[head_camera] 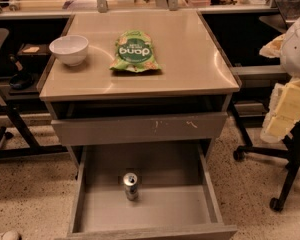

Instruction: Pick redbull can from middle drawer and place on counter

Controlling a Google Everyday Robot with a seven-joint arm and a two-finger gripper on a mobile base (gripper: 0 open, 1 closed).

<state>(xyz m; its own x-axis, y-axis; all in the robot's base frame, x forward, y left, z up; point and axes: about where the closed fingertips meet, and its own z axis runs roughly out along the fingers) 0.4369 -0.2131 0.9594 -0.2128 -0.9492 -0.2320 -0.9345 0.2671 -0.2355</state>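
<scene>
Can stands upright in the open drawer, mid-floor, below the table. Hand at right edge, up and right of can, well apart; open.

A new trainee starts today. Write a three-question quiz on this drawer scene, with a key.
1. True or false: the can stands upright in the open drawer.
2. What lies beside the bowl on the counter? A) green bag B) red mug C) spoon
3. Fill in: the gripper is at the picture's ____ edge, away from the can.

Key: 1 true; 2 A; 3 right.
</scene>
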